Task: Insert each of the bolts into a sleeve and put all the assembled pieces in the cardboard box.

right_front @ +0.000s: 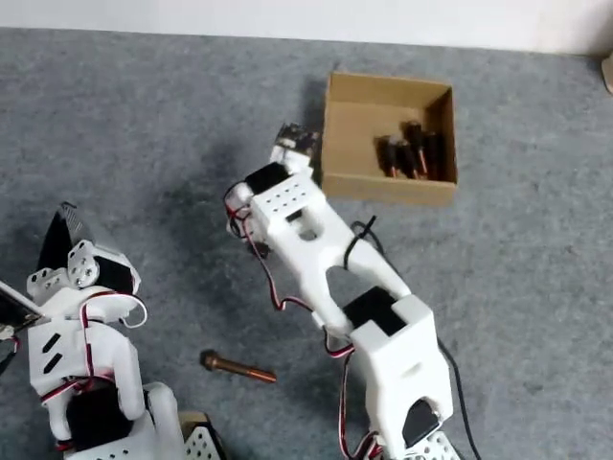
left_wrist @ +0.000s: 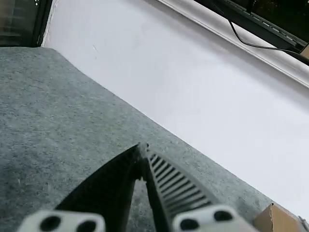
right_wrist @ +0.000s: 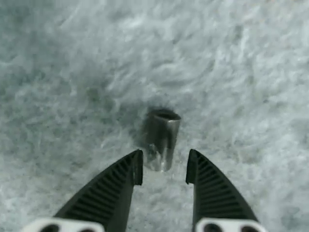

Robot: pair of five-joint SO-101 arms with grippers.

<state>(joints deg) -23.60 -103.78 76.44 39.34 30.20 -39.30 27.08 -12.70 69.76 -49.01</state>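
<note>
1. Bolt (right_front: 238, 367): lies flat on the bench (right_front: 144, 144) by its near edge, between your two arms. Coppery shank, darker head, no sleeve on it.
2. Your left tool (left_wrist: 144, 153): fingers pressed together, holding nothing, raised near the near-left corner, probably parked.
3. Your right tool (right_wrist: 165, 165): spread, straddling the sleeve (right_wrist: 162, 137) without touching it, likely lined up to pinch. The sleeve is a short grey metal tube, its open end turned away from the tool.
4. Cardboard box (right_front: 383, 187): toward the far edge, just beyond your right tool, with assembled pieces (right_front: 410, 153) inside.
</note>
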